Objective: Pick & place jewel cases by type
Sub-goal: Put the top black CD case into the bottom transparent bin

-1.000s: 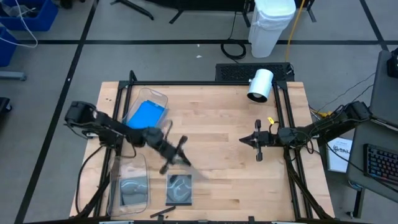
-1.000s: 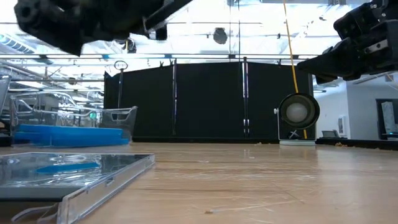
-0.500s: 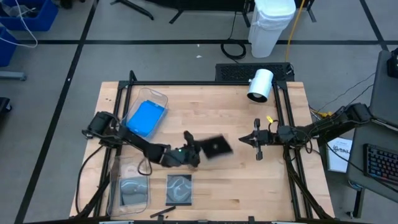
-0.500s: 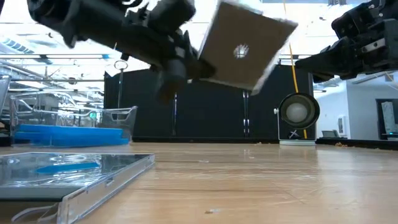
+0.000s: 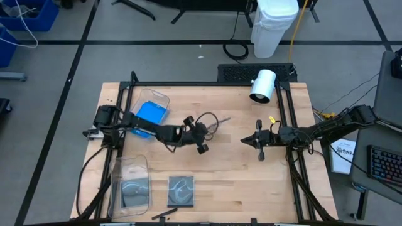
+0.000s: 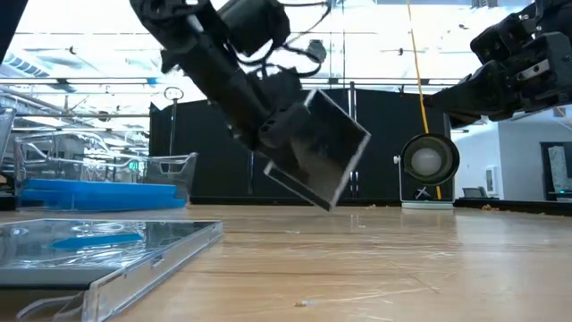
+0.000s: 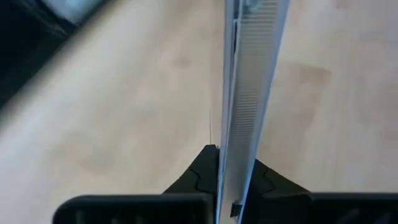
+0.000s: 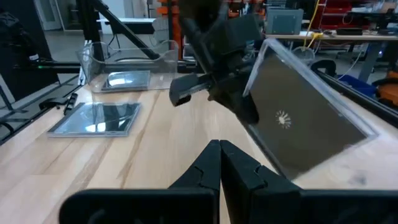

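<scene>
I have a grey jewel case (image 6: 317, 148) pinched edge-on in my left gripper (image 5: 200, 130), fingers clamped on it, lifted over the tabletop (image 5: 232, 182) centre. I judge it mid-carry; next it needs swinging toward seven o'clock, to the bin of grey cases (image 5: 130, 188). Right gripper (image 5: 256, 142) waits at three o'clock, fingers closed and empty. Wooden surface, workshop beyond.

My two arms are dark, near black, built of slim jointed links with thin black cables looping along them. My left gripper (image 7: 235, 171) ends in two matte black fingers with stepped, notched inner edges. My right gripper (image 8: 219, 155) carries the same black tapered fingers on a broad dark crossbar.
</scene>
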`<state>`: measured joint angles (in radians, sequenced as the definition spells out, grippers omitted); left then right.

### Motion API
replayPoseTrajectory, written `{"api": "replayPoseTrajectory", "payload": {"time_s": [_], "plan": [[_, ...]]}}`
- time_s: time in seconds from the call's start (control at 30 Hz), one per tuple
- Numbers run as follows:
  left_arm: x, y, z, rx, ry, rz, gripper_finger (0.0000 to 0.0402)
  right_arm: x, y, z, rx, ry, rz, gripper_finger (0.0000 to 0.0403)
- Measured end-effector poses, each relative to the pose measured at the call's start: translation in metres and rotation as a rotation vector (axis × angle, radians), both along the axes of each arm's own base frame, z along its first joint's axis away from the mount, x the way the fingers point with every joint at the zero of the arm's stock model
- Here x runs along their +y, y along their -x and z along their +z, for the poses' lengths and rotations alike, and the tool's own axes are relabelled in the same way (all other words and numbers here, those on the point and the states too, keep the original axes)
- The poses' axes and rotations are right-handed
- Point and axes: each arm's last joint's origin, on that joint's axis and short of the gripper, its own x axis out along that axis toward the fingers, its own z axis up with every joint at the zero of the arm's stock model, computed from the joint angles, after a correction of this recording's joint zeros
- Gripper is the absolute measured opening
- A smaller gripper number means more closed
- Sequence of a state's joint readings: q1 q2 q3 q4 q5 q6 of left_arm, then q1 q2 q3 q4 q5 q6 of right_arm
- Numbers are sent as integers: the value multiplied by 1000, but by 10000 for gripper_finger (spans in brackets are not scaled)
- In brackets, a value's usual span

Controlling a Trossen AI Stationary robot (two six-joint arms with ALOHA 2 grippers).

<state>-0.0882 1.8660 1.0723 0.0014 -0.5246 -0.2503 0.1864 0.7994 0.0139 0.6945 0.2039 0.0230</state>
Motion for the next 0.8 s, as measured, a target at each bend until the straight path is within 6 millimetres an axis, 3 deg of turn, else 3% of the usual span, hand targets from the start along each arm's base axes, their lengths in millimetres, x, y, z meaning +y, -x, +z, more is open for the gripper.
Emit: {"api": "replayPoseTrajectory", "payload": {"time_s": [0.2, 0.37, 0.57, 0.67, 0.8], "plan": [[17, 6, -14, -31, 251, -206, 22, 0, 0, 0, 0, -1, 0, 0], [15, 15, -27, -144, 385, -457, 22, 0, 0, 0, -3, 5, 1, 0], [16, 20, -29, -227, 469, -727, 22, 1, 0, -3, 28, -16, 24, 0], [8, 19, -25, -262, 437, -850, 22, 1, 0, -4, 38, -20, 24, 0], [-25, 20, -15, -350, 368, -1149, 22, 1, 0, -2, 23, -7, 25, 0]]}}
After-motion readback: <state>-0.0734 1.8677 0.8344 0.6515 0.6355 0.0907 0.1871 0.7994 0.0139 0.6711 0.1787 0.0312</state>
